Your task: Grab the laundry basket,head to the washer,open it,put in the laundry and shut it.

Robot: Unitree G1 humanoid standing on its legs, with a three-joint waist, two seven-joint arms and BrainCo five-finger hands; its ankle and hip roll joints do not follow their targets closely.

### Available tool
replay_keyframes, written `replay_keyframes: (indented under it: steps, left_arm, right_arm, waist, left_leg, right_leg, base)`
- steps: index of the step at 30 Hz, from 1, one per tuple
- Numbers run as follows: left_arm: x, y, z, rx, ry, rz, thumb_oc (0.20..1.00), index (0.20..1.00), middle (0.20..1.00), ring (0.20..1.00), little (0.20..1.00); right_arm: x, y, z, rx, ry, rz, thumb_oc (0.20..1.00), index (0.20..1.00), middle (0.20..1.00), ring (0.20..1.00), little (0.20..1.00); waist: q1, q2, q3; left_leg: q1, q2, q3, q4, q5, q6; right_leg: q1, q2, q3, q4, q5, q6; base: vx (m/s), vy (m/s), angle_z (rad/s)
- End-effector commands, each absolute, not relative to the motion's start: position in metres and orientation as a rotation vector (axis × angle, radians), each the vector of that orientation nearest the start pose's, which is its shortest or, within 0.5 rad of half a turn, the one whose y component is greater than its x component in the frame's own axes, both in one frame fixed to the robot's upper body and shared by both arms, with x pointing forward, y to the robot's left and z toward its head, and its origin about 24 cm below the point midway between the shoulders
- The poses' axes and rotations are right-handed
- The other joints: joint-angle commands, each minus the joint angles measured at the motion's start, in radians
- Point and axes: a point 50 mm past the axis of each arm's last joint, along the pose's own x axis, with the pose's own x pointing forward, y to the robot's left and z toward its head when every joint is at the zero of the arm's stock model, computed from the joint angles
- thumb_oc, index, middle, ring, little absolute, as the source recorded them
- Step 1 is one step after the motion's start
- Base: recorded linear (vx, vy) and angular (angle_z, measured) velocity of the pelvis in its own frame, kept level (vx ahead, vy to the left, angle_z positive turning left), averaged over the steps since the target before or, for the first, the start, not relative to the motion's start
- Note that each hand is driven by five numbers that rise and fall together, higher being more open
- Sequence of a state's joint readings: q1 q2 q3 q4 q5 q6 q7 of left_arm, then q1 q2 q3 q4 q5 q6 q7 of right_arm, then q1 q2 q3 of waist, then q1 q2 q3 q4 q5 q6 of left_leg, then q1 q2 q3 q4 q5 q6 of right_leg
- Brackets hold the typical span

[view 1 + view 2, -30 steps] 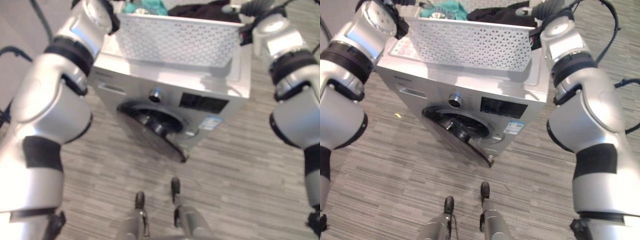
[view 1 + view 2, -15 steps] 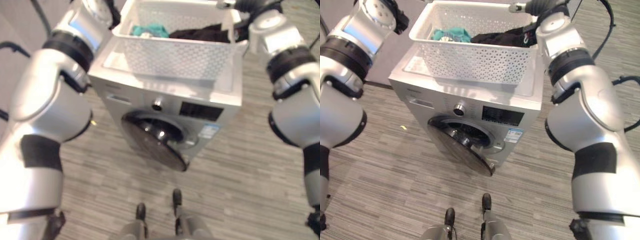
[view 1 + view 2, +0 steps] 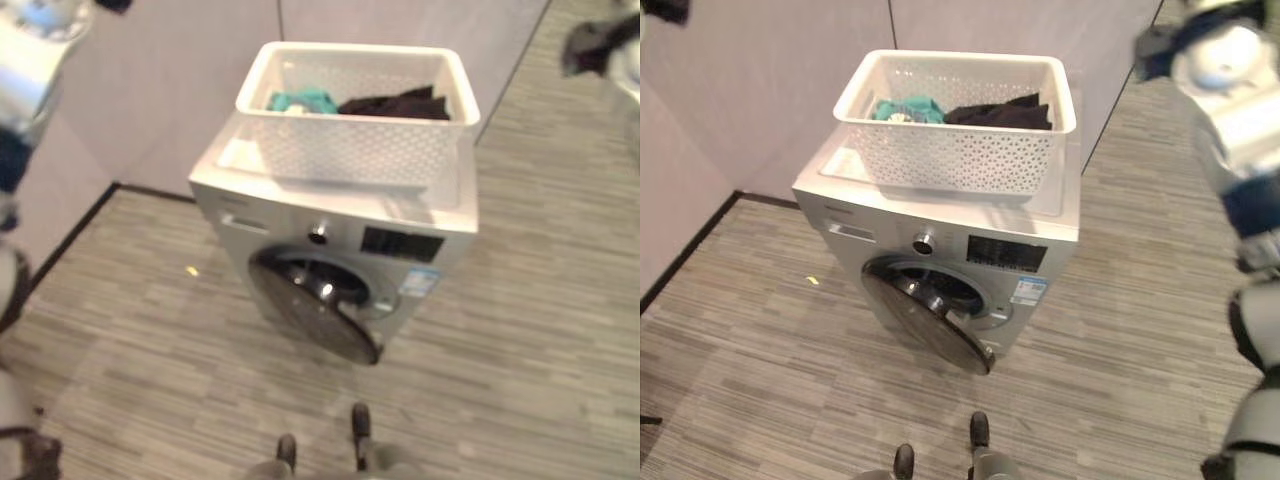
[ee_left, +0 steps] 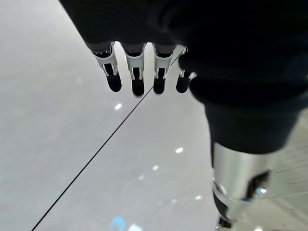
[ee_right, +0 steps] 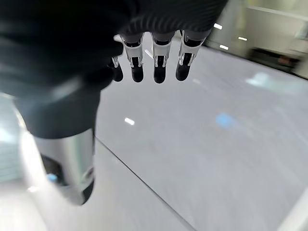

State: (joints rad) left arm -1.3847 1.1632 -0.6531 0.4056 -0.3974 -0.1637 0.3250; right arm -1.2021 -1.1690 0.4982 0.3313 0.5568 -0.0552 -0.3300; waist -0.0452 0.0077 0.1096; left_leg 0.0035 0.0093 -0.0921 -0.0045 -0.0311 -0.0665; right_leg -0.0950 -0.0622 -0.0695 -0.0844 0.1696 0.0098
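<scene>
A white perforated laundry basket [image 3: 950, 160] stands on top of the silver washer [image 3: 865, 250]. Inside it lie a teal cloth [image 3: 905, 108] and a black cloth [image 3: 1000, 113]. The washer's round dark door [image 3: 930, 315] faces me and seems to stand a little out from the front. My left hand [image 4: 137, 72] is raised high at the upper left, fingers straight and holding nothing. Up at the upper right is my right hand [image 5: 156, 62], also with straight fingers and nothing in it. Both hands are well apart from the basket.
Grey walls stand close behind and to the left of the washer, with a dark baseboard [image 3: 685, 260] along the left wall. A small yellow scrap [image 3: 812, 280] lies on the grey plank floor to the left of the washer.
Both hands have let go of the basket and swung up and outward. The basket now rests on the washer top. The camera has pulled back.
</scene>
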Motion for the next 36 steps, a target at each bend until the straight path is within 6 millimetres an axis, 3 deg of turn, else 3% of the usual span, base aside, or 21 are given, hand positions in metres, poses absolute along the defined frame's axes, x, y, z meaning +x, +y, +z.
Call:
replay_keyframes:
  steps: [1,5,6,7,9,10,11,14,15,16,17,18,19,22,23,24,25,27,31,36]
  left_arm:
    - [0.286,0.283,0.404,0.765,-0.948,0.387,1.000,1.000,1.000,1.000,1.000]
    - [0.269,0.299,0.377,0.753,-0.931,0.399,1.000,1.000,1.000,1.000,1.000]
    - [0.241,0.326,0.345,0.753,-0.891,0.468,1.000,1.000,1.000,1.000,1.000]
    - [0.238,0.327,0.343,0.753,-0.887,0.470,1.000,1.000,1.000,1.000,1.000]
    - [0.217,0.343,0.318,0.792,-0.844,0.535,1.000,1.000,1.000,1.000,1.000]
    - [0.194,0.353,0.295,0.821,-0.794,0.577,1.000,1.000,1.000,1.000,1.000]
    - [0.192,0.353,0.294,0.823,-0.790,0.577,1.000,1.000,1.000,1.000,1.000]
    - [0.160,0.370,0.258,0.837,-0.681,0.671,1.000,1.000,1.000,1.000,1.000]
    - [0.143,0.382,0.230,0.800,-0.584,0.743,1.000,1.000,1.000,1.000,1.000]
    - [0.143,0.382,0.229,0.800,-0.582,0.742,1.000,1.000,1.000,1.000,1.000]
    - [0.129,0.395,0.196,0.652,-0.479,0.814,1.000,1.000,1.000,1.000,1.000]
    - [0.124,0.400,0.181,0.581,-0.436,0.844,1.000,1.000,1.000,1.000,1.000]
    - [0.124,0.400,0.181,0.579,-0.435,0.843,1.000,1.000,1.000,1.000,1.000]
    - [0.114,0.407,0.124,0.375,-0.265,0.915,1.000,1.000,1.000,1.000,1.000]
    - [0.114,0.408,0.124,0.372,-0.265,0.914,1.000,1.000,1.000,1.000,1.000]
    - [0.113,0.407,0.058,0.125,-0.070,0.971,1.000,1.000,1.000,1.000,1.000]
    - [0.113,0.408,0.058,0.121,-0.072,0.971,1.000,1.000,1.000,1.000,1.000]
    - [0.111,0.405,0.021,-0.018,0.046,1.009,1.000,1.000,1.000,1.000,1.000]
    - [0.108,0.398,-0.020,-0.174,0.184,1.054,1.000,1.000,1.000,1.000,1.000]
    - [0.105,0.382,-0.055,-0.171,0.390,1.000,1.000,1.000,1.000,1.000,1.000]
  right_arm:
    - [0.279,-0.289,0.388,-0.690,-0.883,-0.390,1.000,1.000,1.000,1.000,1.000]
    - [0.261,-0.295,0.364,-0.750,-0.868,-0.365,1.000,1.000,1.000,1.000,1.000]
    - [0.241,-0.299,0.335,-0.789,-0.833,-0.307,1.000,1.000,1.000,1.000,1.000]
    - [0.239,-0.299,0.334,-0.791,-0.831,-0.302,1.000,1.000,1.000,1.000,1.000]
    - [0.224,-0.297,0.312,-0.815,-0.798,-0.248,1.000,1.000,1.000,1.000,1.000]
    - [0.208,-0.299,0.291,-0.840,-0.752,-0.229,1.000,1.000,1.000,1.000,1.000]
    - [0.206,-0.298,0.290,-0.839,-0.750,-0.225,1.000,1.000,1.000,1.000,1.000]
    - [0.190,-0.297,0.257,-0.844,-0.636,-0.153,1.000,1.000,1.000,1.000,1.000]
    - [0.182,-0.297,0.239,-0.807,-0.553,-0.107,1.000,1.000,1.000,1.000,1.000]
    - [0.181,-0.296,0.239,-0.807,-0.550,-0.104,1.000,1.000,1.000,1.000,1.000]
    - [0.177,-0.296,0.221,-0.776,-0.459,-0.059,1.000,1.000,1.000,1.000,1.000]
    - [0.175,-0.295,0.214,-0.765,-0.419,-0.031,1.000,1.000,1.000,1.000,1.000]
    - [0.174,-0.295,0.214,-0.766,-0.417,-0.030,1.000,1.000,1.000,1.000,1.000]
    - [0.174,-0.291,0.196,-0.709,-0.330,0.035,1.000,1.000,1.000,1.000,1.000]
    - [0.174,-0.292,0.196,-0.711,-0.329,0.036,1.000,1.000,1.000,1.000,1.000]
    - [0.183,-0.285,0.181,-0.684,-0.265,0.104,1.000,1.000,1.000,1.000,1.000]
    - [0.184,-0.285,0.181,-0.685,-0.266,0.104,1.000,1.000,1.000,1.000,1.000]
    - [0.191,-0.282,0.172,-0.681,-0.233,0.133,1.000,1.000,1.000,1.000,1.000]
    - [0.205,-0.271,0.158,-0.682,-0.205,0.183,1.000,1.000,1.000,1.000,1.000]
    - [0.226,-0.263,0.129,-0.714,-0.119,0.198,1.000,1.000,1.000,1.000,1.000]
  waist:
    - [0.029,0.000,-0.087]
    - [0.038,-0.006,-0.102]
    - [0.046,-0.014,-0.113]
    - [0.044,-0.010,-0.116]
    - [0.039,-0.013,-0.119]
    - [0.042,-0.016,-0.123]
    - [0.040,-0.015,-0.127]
    - [0.047,-0.020,-0.120]
    - [0.048,-0.028,-0.119]
    - [0.048,-0.025,-0.123]
    - [0.049,-0.033,-0.116]
    - [0.050,-0.034,-0.114]
    - [0.049,-0.032,-0.117]
    - [0.055,-0.041,-0.110]
    - [0.054,-0.039,-0.110]
    - [0.065,-0.047,-0.103]
    - [0.063,-0.045,-0.101]
    - [0.069,-0.049,-0.096]
    - [0.075,-0.056,-0.077]
    - [0.099,-0.061,-0.035]
  left_leg:
    - [-0.002,0.044,0.049,0.003,-0.044,0.027]
    - [0.012,0.046,0.049,-0.004,-0.050,0.030]
    - [0.020,0.048,0.051,-0.014,-0.045,0.032]
    - [0.024,0.049,0.052,-0.016,-0.049,0.032]
    - [0.028,0.051,0.052,-0.022,-0.044,0.032]
    - [0.029,0.052,0.051,-0.024,-0.045,0.032]
    - [0.033,0.053,0.051,-0.026,-0.049,0.032]
    - [0.037,0.056,0.049,-0.024,-0.053,0.034]
    - [0.033,0.057,0.047,-0.024,-0.050,0.034]
    - [0.038,0.058,0.045,-0.027,-0.059,0.034]
    - [0.030,0.059,0.047,-0.024,-0.048,0.032]
    - [0.028,0.060,0.046,-0.023,-0.046,0.031]
    - [0.032,0.061,0.044,-0.026,-0.054,0.031]
    - [0.028,0.065,0.041,-0.024,-0.050,0.026]
    - [0.028,0.065,0.040,-0.023,-0.049,0.026]
    - [0.021,0.068,0.033,-0.022,-0.039,0.021]
    - [0.022,0.068,0.032,-0.023,-0.039,0.020]
    - [0.019,0.070,0.027,-0.024,-0.033,0.017]
    - [0.014,0.074,0.016,-0.027,-0.022,0.011]
    - [-0.004,0.076,-0.001,-0.016,-0.013,0.006]
  right_leg:
    - [0.083,-0.107,-0.008,0.064,-0.172,0.134]
    - [0.092,-0.107,-0.004,0.061,-0.176,0.136]
    - [0.094,-0.107,-0.003,0.059,-0.173,0.135]
    - [0.097,-0.106,-0.002,0.058,-0.177,0.136]
    - [0.098,-0.105,0.003,0.055,-0.174,0.134]
    - [0.100,-0.104,0.003,0.051,-0.174,0.134]
    - [0.103,-0.103,0.003,0.050,-0.177,0.134]
    - [0.105,-0.099,0.002,0.040,-0.176,0.131]
    - [0.105,-0.098,0.002,0.038,-0.175,0.128]
    - [0.109,-0.096,0.002,0.036,-0.182,0.129]
    - [0.106,-0.097,0.000,0.039,-0.176,0.124]
    - [0.106,-0.096,-0.002,0.039,-0.178,0.122]
    - [0.111,-0.095,-0.003,0.038,-0.185,0.123]
    - [0.114,-0.094,-0.013,0.040,-0.188,0.117]
    - [0.115,-0.094,-0.014,0.040,-0.189,0.116]
    - [0.116,-0.094,-0.026,0.044,-0.191,0.111]
    - [0.116,-0.094,-0.027,0.045,-0.191,0.111]
    - [0.118,-0.093,-0.037,0.046,-0.192,0.110]
    - [0.119,-0.091,-0.049,0.047,-0.191,0.108]
    - [0.115,-0.092,-0.070,0.051,-0.193,0.106]
  base:
    - [0.00,0.000,0.00]
    - [0.00,-0.003,-0.07]
    - [0.02,-0.012,-0.10]
    - [0.00,-0.019,-0.15]
    - [-0.01,-0.021,-0.14]
    - [0.00,0.000,0.00]
    - [0.05,-0.025,0.08]
    - [-0.05,-0.040,-0.03]
    - [0.01,-0.044,0.01]
    - [-0.07,-0.062,0.02]
    - [-0.05,-0.045,0.08]
    - [-0.05,-0.046,0.11]
    - [0.01,-0.033,0.10]
    - [-0.02,-0.036,0.12]
    - [-0.05,-0.060,0.13]
    - [-0.03,-0.047,0.12]
    - [-0.04,-0.058,0.16]
    - [-0.01,-0.034,0.17]
    - [-0.01,-0.044,0.12]
    - [-0.02,-0.043,0.13]
